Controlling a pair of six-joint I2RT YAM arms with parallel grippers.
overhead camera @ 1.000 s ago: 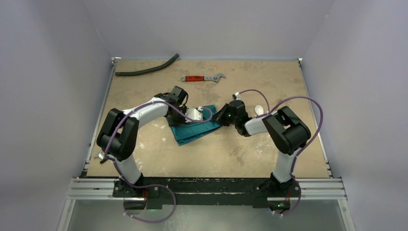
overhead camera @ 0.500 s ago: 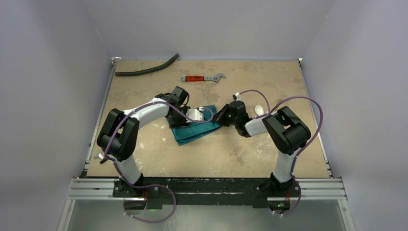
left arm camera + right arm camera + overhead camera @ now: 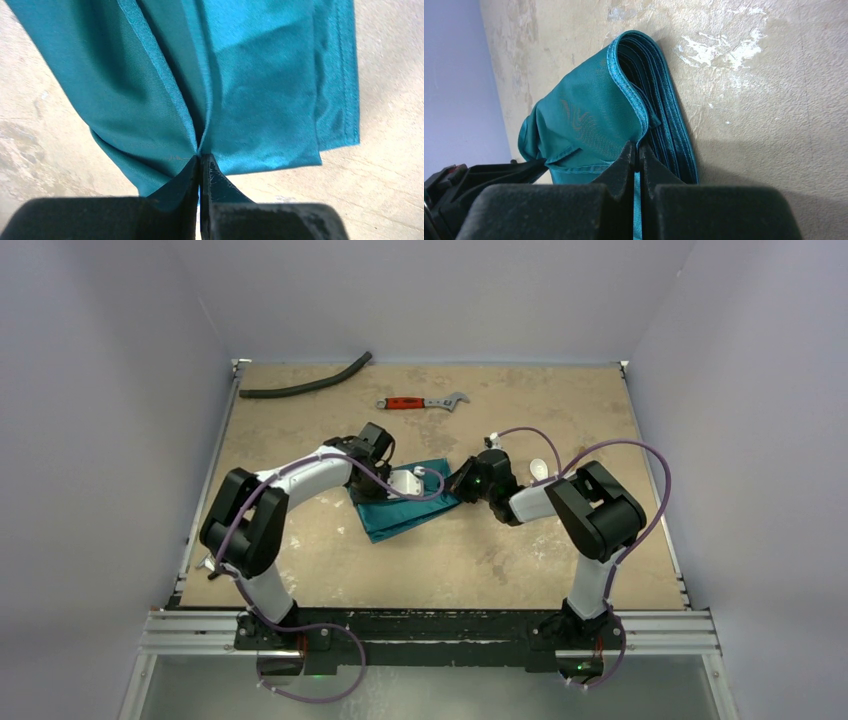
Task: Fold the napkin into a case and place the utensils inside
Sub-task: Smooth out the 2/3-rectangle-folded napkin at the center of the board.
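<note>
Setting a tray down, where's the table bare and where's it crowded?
Bare: near strip between napkin and arm bases; far right corner past the wrench. Crowded: centre, left gripper and right gripper pinching the napkin.

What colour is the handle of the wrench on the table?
Red; the wrench shows best in the top external view.

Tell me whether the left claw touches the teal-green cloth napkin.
Touching. Left wrist view: the left claw is pinched shut on a fold of the teal-green cloth napkin.
</note>
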